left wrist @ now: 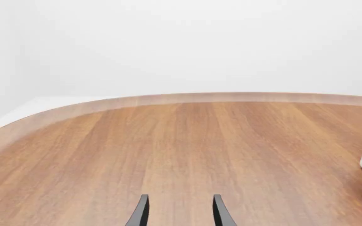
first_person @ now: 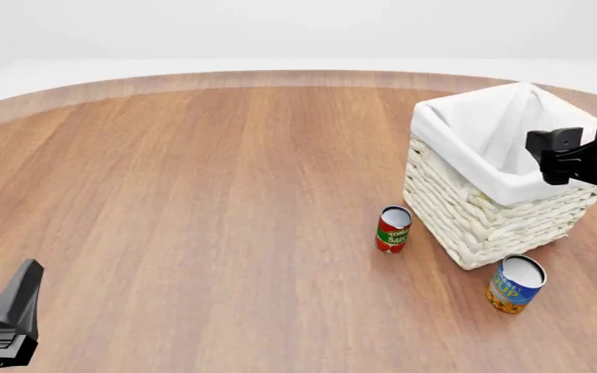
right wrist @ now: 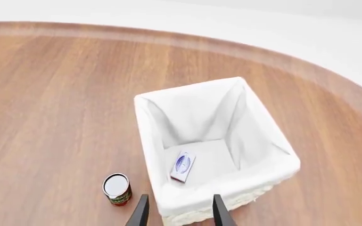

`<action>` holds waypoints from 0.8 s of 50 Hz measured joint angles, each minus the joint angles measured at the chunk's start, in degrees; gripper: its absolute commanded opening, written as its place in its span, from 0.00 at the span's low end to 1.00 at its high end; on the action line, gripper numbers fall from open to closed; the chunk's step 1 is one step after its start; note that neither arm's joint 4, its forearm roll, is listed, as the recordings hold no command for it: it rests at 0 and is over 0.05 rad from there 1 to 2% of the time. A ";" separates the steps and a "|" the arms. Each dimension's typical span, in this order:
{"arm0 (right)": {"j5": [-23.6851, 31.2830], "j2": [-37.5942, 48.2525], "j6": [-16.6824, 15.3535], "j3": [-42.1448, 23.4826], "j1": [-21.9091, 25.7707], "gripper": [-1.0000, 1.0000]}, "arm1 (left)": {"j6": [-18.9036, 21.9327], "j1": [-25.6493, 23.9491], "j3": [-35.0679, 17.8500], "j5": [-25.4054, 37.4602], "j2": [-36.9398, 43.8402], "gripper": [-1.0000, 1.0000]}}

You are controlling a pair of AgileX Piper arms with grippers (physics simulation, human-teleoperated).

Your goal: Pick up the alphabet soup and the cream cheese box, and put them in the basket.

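the cream cheese box (right wrist: 182,166) already lies flat on the white lining at the bottom of the basket (first_person: 475,214), so half the job looks done from here. the basket stands toward the right edge of the table (first_person: 205,194), a good way in from the far rim.

the right gripper (right wrist: 179,209) hangs above the basket's near rim with its fingers apart and nothing between them, which fits a hand that has no more business with the box inside. from the front only the dark body of that arm shows, over the basket's right side.

the alphabet soup (first_person: 514,284) stands upright on the table just beside the basket's near corner, close to the right edge, untouched. i'd guess it's the next thing to fetch, and the right arm is the nearer one for it.

the tomato sauce can (first_person: 393,228) stands upright just left of the basket, not part of the errand.

the left gripper (left wrist: 179,212) waits low near the table's near-left corner, fingers parted and empty, well apart from everything.
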 measured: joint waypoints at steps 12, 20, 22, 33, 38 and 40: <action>1.31 -3.11 0.34 2.73 -0.32 1.00 | 0.00 0.00 0.00 0.00 0.00 1.00; 2.19 -5.00 0.56 4.31 -0.45 1.00 | 0.00 0.00 0.00 0.00 0.00 1.00; 2.30 -5.43 0.63 4.74 -0.49 1.00 | 0.00 0.00 0.00 0.00 0.00 1.00; 2.45 -7.44 0.96 7.23 -0.85 1.00 | 0.00 0.00 0.00 0.00 0.00 1.00; 2.54 -7.87 0.92 7.96 -1.11 1.00 | 0.00 0.00 0.00 0.00 0.00 1.00; 2.56 -8.02 0.88 8.24 -1.18 1.00 | 0.00 0.00 0.00 0.00 0.00 1.00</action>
